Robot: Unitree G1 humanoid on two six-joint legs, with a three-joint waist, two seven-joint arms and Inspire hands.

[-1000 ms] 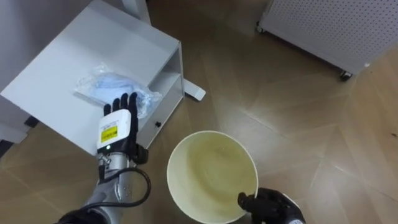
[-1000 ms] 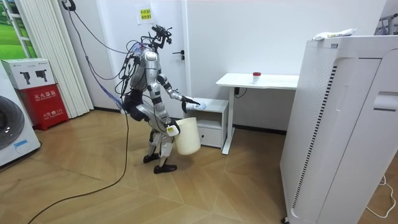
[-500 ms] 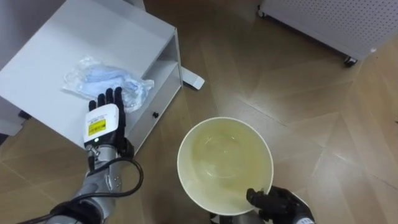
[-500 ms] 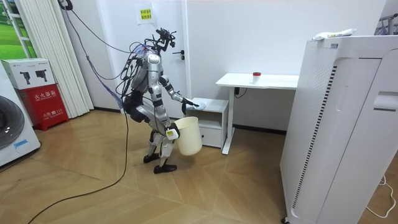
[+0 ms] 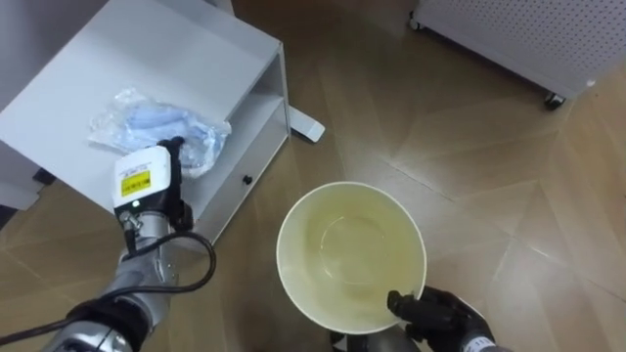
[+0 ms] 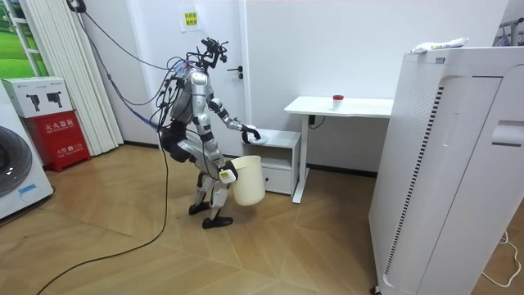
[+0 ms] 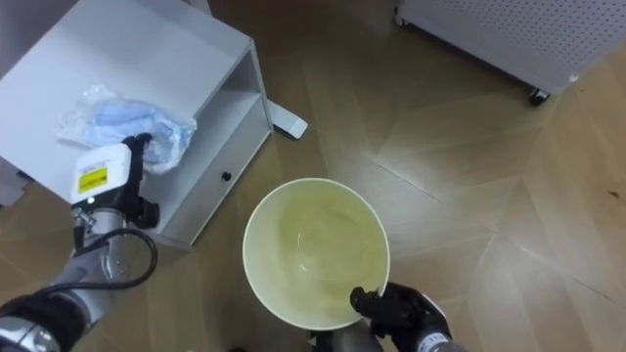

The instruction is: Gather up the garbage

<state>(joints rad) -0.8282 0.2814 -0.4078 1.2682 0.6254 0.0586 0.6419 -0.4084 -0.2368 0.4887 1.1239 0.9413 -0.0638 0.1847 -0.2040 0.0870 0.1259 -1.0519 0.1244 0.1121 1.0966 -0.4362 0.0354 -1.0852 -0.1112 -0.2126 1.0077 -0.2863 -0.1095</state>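
Note:
A crumpled clear and blue plastic bag lies on top of a low white cabinet at the upper left. My left hand hangs over the bag's near edge, tipped downward with its back towards me. In the room view the left hand droops over the cabinet top. My right hand is shut on the near rim of a cream bucket, which hangs empty above the wooden floor, right of the cabinet. I stand facing the cabinet, the bucket at knee height.
The cabinet has an open shelf, and the desk's foot juts onto the floor. A white perforated unit on casters stands at the upper right. A white desk adjoins the cabinet, and a tall white appliance stands on the room view's right.
My left hand has reached further over the cabinet and tipped down onto the bag's near edge. The right hand keeps hold of the bucket.

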